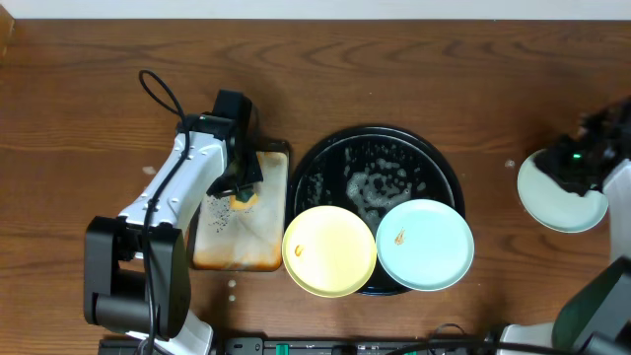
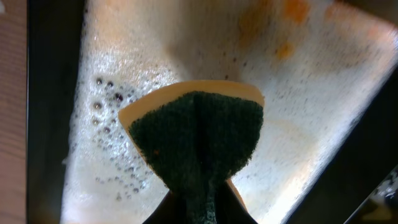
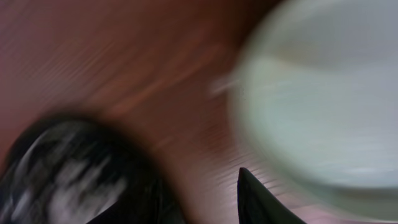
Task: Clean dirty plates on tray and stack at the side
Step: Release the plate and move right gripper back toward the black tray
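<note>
- Overhead: the left claw (image 1: pixel 242 187) hangs over the stained small tray (image 1: pixel 237 247). The right claw (image 1: pixel 582 158) sits above a mint plate (image 1: pixel 557 202) on the tabletop (image 1: pixel 473 79), well apart from the black tray (image 1: pixel 299 177) that holds the yellow plate (image 1: pixel 329 250) and the second mint plate (image 1: pixel 425 245)
- Left wrist: this claw is pinched tight on the sponge (image 2: pixel 196 134), with suds beneath it
- Right wrist: blurred, so I cannot tell how wide this claw stands
- Likely step: setting one plate aside; next, fetch a smeared plate for scrubbing

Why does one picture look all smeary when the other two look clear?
Right wrist view: motion blur smears the pale plate into soft streaks. Left wrist view: sharp on the sponge, with bright glare off the foamy small tray. Overhead view: crisp and evenly lit, with the black tray glossy with reflections.
</note>
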Action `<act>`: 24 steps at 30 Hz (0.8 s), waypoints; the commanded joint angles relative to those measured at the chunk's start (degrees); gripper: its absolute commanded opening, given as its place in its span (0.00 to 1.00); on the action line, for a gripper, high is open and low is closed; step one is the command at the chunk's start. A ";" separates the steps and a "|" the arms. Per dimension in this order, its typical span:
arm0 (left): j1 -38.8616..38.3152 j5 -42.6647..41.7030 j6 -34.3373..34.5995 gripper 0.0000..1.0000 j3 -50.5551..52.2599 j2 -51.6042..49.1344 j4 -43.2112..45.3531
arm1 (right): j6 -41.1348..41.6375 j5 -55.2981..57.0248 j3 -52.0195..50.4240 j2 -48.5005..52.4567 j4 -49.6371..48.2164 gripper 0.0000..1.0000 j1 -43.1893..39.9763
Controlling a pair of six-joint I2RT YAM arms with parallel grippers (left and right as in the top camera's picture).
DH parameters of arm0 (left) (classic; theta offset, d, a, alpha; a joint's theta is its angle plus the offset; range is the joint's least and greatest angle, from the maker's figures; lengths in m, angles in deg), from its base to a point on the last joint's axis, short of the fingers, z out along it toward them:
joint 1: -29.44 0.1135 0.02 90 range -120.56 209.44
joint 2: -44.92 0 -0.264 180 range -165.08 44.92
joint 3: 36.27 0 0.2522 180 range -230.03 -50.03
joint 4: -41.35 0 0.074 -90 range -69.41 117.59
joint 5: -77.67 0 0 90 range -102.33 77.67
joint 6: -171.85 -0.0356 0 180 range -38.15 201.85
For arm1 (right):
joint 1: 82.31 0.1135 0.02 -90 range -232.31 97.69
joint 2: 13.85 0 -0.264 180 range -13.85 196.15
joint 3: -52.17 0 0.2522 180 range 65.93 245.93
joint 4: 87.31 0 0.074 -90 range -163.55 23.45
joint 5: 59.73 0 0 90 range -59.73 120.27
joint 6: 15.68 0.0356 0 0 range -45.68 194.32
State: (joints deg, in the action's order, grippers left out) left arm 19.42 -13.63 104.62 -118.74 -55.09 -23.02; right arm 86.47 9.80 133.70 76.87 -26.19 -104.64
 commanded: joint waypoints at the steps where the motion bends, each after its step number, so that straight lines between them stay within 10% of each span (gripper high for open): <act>1: -0.02 0.37 -1.79 0.11 0.22 -0.04 -1.22 | -6.73 -11.19 0.00 -2.54 3.89 0.38 6.60; 12: -0.02 0.28 -3.69 0.10 0.17 5.05 -3.56 | 3.82 22.36 -0.85 -2.32 17.00 0.50 29.24; 24: -0.02 0.28 -4.39 0.12 0.20 10.12 -4.22 | 6.99 24.39 -11.50 -2.32 18.18 0.51 31.80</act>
State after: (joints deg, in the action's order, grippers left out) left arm 19.42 -13.65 101.21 -118.72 -45.60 -26.67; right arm 91.67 32.93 125.13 74.80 -7.68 -72.49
